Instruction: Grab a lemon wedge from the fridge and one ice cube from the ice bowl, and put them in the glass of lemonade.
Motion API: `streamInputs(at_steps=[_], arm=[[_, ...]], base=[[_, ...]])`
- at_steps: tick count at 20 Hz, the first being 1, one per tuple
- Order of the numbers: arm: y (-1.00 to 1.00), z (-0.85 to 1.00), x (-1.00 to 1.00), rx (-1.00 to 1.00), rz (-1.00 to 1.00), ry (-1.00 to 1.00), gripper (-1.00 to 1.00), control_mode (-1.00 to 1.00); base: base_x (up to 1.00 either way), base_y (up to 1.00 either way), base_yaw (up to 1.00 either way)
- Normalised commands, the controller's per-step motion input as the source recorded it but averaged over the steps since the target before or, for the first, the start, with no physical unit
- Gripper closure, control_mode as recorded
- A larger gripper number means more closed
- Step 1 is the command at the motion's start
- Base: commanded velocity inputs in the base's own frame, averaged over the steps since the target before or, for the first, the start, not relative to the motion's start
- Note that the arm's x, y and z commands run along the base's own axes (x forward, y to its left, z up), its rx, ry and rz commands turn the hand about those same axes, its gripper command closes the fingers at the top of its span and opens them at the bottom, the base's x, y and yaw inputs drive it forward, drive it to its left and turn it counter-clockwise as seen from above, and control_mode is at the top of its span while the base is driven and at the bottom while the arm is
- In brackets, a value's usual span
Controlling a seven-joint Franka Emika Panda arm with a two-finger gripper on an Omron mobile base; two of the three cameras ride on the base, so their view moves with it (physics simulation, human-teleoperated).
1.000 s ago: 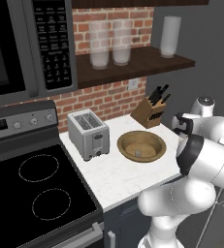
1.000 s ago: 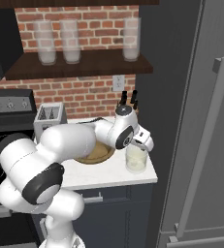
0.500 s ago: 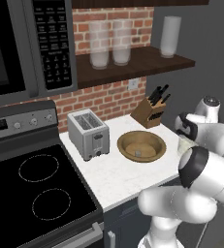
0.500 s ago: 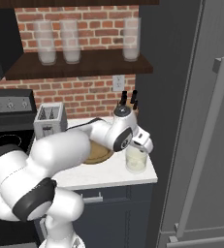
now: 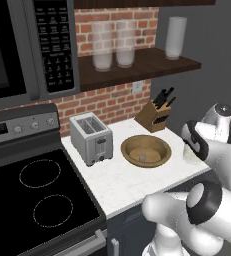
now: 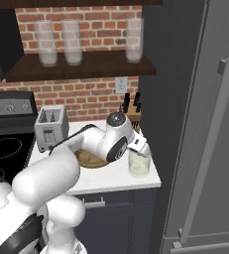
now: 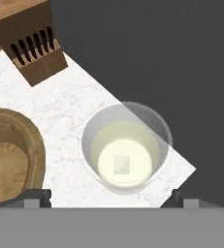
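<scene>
I read the gripper (image 7: pixel 111 197) as spread wide and holding nothing, its 2 dark tips far apart on either side of the glass of lemonade (image 7: pixel 127 150), straight above it. The glass is a short clear round tumbler, smooth thin wall, pale yellowish-white liquid inside. 1 small pale square, the ice cube (image 7: pixel 121 164), sits in the liquid near the middle. In the right base view I see the glass of lemonade (image 6: pixel 139 164) near the counter's end by the fridge (image 6: pixel 205 124), a tall dark grey flat slab with a long grey bar handle (image 6: pixel 209 149).

All relative to the glass: the ice bowl (image 7: pixel 9 157), round brown wood with a thick smooth rim and shallow inside, sits just beside it, apart. Another small pale cube (image 5: pixel 142 158) lies in the ice bowl (image 5: pixel 146 150) in the left base view. The wooden knife block (image 7: pixel 30 41), slotted and angular, is behind it. The counter (image 7: pixel 70 106) under it is white marble, faint veining. The brushed-metal toaster (image 5: pixel 90 138), boxy with 2 slots, is beyond the bowl, well apart.
</scene>
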Motion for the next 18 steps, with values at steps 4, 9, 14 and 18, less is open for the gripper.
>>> streamInputs(at_steps=[4, 9, 14, 18], arm=[[0.36, 0.28, 0.0, 0.0, 0.09, -0.03, -1.0, -1.0], [0.68, 0.32, 0.0, 0.0, 0.09, 0.0, -1.0, -1.0], [1.0, 0.4, 0.01, 0.0, 0.05, 0.19, -1.0, -1.0], [1.0, 0.39, 0.0, -0.01, 0.06, 0.35, -1.0, -1.0]], base=[[0.0, 0.0, 0.0], [0.0, 0.0, 0.0], [0.0, 0.0, 0.0], [0.0, 0.0, 0.0]])
